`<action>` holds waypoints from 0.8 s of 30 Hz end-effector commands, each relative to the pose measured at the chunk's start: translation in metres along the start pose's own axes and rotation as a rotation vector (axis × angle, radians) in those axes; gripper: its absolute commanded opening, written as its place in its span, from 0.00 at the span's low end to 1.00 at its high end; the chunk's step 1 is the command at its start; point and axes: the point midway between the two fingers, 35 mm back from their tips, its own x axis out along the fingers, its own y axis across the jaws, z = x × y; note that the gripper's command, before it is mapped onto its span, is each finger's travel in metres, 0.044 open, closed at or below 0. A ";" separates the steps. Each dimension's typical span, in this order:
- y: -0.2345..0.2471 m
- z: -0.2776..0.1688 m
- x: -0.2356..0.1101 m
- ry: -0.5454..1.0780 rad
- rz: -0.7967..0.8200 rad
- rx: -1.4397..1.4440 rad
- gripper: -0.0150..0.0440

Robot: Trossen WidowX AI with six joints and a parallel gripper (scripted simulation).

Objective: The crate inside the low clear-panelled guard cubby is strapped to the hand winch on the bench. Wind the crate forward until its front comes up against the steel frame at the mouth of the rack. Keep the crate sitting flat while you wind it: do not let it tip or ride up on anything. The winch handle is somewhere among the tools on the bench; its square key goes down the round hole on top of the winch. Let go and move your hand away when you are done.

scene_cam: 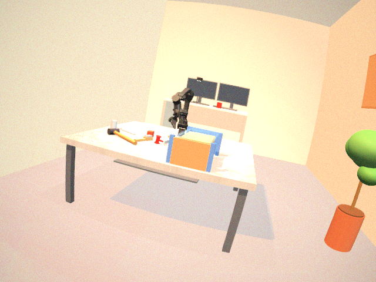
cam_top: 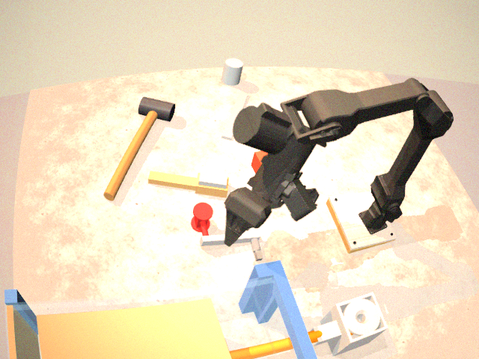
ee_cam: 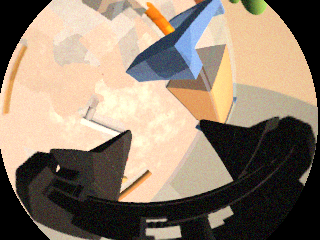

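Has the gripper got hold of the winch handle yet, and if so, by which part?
No, nothing is held. The gripper is wide open, one finger low over the white winch handle lying on the bench; nothing sits between its fingers.

We count one mallet (cam_top: 135, 143), one white cylinder (cam_top: 232, 71), one red knob (cam_top: 202, 217), one winch (cam_top: 360, 318), one crate (cam_top: 127, 332).
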 end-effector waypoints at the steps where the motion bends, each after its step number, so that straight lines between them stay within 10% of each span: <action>1: 0.065 -0.022 0.039 -0.198 0.402 -0.593 1.00; 24: 0.095 -0.027 0.059 -0.305 0.489 -0.752 1.00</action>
